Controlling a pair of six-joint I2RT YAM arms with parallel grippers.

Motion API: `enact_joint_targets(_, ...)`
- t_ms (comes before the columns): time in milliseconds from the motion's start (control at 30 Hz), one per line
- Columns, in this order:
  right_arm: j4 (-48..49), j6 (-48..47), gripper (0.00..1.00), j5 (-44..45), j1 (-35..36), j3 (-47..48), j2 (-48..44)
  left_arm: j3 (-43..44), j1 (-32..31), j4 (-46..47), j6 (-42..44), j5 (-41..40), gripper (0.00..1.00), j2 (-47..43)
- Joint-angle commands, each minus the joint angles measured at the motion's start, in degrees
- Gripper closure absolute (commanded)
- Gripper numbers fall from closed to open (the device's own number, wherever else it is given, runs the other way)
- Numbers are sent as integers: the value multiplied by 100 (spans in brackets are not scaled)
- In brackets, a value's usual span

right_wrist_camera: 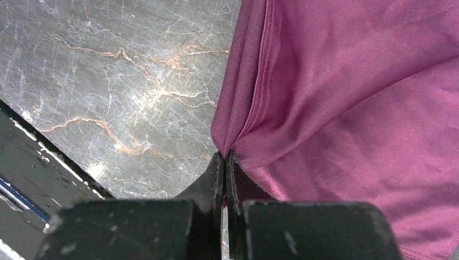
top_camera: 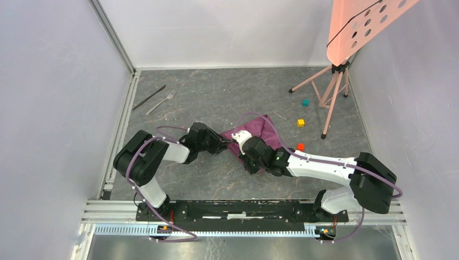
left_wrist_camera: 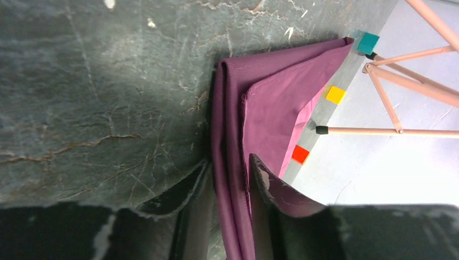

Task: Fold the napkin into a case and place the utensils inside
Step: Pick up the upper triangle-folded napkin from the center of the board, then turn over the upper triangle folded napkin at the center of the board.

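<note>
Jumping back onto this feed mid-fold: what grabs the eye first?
The plum-purple napkin, partly folded mid-table, stands out, with the left gripper closing and the right gripper pinched on its folded edges. The fork and knife lie side by side at the far left, well away from the cloth.

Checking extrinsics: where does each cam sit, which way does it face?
Top external: overhead from behind, looking down at the table; left arm, right arm show.
Left wrist: on the left gripper, facing along the napkin toward the yellow cube; both fingers show.
Right wrist: on the right gripper, facing the napkin's pinched edge; both fingers show.
Shared: top and left wrist see the yellow cube.
</note>
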Motion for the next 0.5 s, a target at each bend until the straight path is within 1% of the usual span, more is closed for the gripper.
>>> enact_joint_targets(0,163,-121,100,-178,-13,38,-119,257,30,-259,294,-300,71,64)
enact_joint_targets(67,163,-184,100,-283,-17,59,-116,339,132,-550,476,-273,79,-62)
enact_joint_targets(100,187,-236,100,-349,-9,72,-117,340,211,-674,581,-221,85,-170)
enact_joint_targets(167,271,-300,100,-547,10,111,-109,371,464,-1304,881,-163,97,-558)
enact_joint_targets(267,485,-244,100,-769,221,342,76,545,1053,-2787,1510,-21,98,-1387)
enact_joint_targets(367,943,82,100,-1344,601,821,649,933,1886,-5188,2202,75,98,-2395)
enact_joint_targets(400,1219,245,100,-1708,746,1062,853,1204,2147,-6151,2519,-79,98,-2776)
enact_joint_targets(467,1884,631,100,-2314,1070,1625,1339,1993,2642,-7940,3021,-871,98,-3316)
